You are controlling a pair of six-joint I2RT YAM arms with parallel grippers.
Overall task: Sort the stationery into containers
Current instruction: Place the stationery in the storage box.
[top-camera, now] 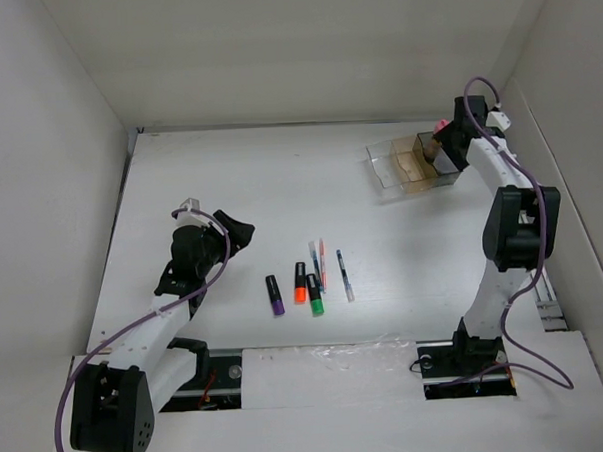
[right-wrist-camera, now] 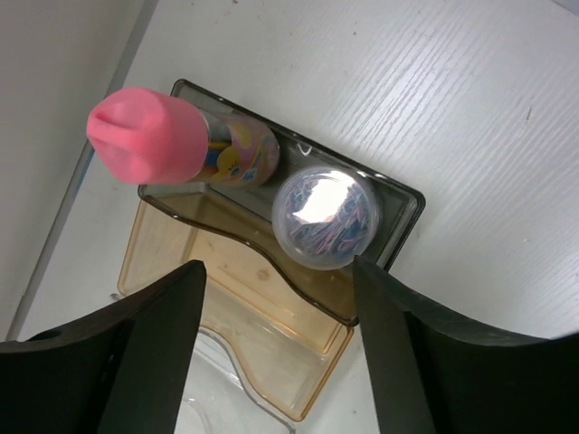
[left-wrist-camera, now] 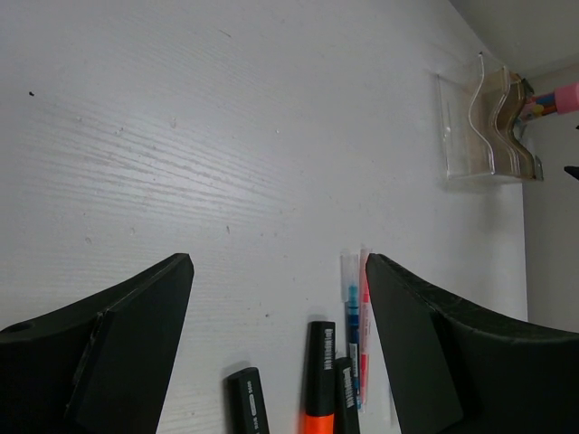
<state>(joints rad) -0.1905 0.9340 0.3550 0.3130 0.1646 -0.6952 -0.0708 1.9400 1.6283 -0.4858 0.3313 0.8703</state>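
- Stretching beneath both sets of jaws, the white table (top-camera: 229, 179) is carrying everything.
- The left gripper (left-wrist-camera: 279, 264) is hovering low over the table, its jaws spread wide with nothing between them.
- The right gripper (right-wrist-camera: 279, 267) is hanging above the far right corner, its jaws likewise spread and gripping nothing.
- The organiser (right-wrist-camera: 226, 307) is sitting directly below the right jaws. Its smoky dark grey compartment is lying just ahead of the fingertips, the amber one between them, and the clear one back toward the wrist.
- Three highlighters are lying side by side in front of the left jaws, well apart from the organiser: the purple highlighter (top-camera: 276, 295), the orange highlighter (top-camera: 300, 284) and the green highlighter (top-camera: 315, 296).
- Two pens (top-camera: 318, 262) are lying together just beyond the highlighters, near the left gripper's right finger. The third pen (top-camera: 345, 275) is lying farther out to that side.
- The pink-capped bottle (right-wrist-camera: 172, 140) is standing in the dark grey compartment, ahead of the right gripper's left finger.
- The round clear jar (right-wrist-camera: 326, 215) is sitting beside the bottle in that same compartment, just ahead of the gap between the right jaws.
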